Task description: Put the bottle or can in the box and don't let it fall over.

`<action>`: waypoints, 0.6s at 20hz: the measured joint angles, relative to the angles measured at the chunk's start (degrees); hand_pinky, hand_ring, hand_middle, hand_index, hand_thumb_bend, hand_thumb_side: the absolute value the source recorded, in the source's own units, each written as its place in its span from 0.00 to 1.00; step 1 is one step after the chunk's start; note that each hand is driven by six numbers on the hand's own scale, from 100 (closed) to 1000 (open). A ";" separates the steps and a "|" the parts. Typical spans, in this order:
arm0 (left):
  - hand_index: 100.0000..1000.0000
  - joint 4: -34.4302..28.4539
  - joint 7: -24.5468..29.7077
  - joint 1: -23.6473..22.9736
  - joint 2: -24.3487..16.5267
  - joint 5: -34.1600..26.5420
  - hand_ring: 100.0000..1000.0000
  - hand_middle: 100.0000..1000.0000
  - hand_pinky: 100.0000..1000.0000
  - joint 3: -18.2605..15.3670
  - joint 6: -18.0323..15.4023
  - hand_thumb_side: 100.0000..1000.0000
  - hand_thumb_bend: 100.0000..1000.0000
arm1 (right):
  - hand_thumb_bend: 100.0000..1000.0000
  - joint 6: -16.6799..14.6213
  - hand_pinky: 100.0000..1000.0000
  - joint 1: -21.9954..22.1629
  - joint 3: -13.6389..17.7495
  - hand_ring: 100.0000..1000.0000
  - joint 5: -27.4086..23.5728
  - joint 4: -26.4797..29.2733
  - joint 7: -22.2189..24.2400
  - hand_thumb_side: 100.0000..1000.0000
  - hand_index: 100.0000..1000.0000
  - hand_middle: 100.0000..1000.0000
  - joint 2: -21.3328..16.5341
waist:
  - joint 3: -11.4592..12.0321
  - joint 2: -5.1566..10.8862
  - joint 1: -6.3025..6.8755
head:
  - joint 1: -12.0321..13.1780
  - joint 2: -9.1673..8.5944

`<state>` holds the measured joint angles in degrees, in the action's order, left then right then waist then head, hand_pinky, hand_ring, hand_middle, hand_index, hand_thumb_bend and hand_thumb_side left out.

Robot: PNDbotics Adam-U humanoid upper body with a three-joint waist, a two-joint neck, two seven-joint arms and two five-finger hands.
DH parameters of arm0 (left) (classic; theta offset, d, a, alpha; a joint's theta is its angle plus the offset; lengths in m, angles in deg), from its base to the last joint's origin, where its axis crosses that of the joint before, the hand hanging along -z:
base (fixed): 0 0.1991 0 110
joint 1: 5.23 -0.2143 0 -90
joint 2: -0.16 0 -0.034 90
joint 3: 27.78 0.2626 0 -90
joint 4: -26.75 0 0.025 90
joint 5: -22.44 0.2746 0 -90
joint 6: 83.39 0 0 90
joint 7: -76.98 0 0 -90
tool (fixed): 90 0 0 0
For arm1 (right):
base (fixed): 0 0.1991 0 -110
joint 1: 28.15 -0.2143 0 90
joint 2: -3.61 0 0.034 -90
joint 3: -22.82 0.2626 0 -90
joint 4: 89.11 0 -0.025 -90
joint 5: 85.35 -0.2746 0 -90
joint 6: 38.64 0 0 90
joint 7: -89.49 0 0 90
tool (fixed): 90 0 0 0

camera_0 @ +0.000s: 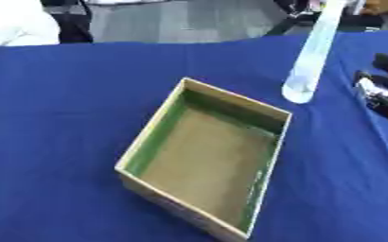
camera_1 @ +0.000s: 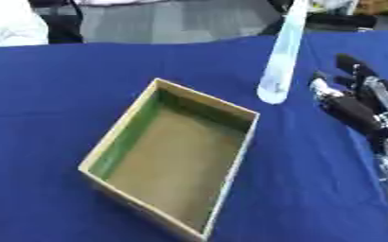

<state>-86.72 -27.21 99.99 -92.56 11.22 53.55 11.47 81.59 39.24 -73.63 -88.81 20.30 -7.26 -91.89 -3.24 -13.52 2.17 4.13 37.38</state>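
A tall clear bottle stands on the blue cloth just beyond the far right corner of the box. The open cardboard box with green inner walls lies in the middle, with nothing inside. My right hand hangs to the right of the bottle, fingers straight and spread, a small gap between them and the bottle. My left hand shows in no view.
The blue tablecloth covers the whole table. Beyond its far edge are grey floor and dark shapes, with a white object at the top left corner.
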 measured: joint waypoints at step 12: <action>0.77 0.00 0.01 0.01 0.00 0.00 1.00 1.00 1.00 0.00 0.00 0.56 0.00 | 0.00 -0.21 1.00 0.00 -0.06 1.00 6.42 0.02 4.20 0.39 1.00 1.00 -0.11 | 0.15 0.00 -0.04 | -0.08 0.00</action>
<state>-86.72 -27.20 100.00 -92.57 11.22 53.55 11.47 81.38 39.24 -73.69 -82.39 20.32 -3.07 -92.00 -3.10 -13.52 2.14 4.05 37.38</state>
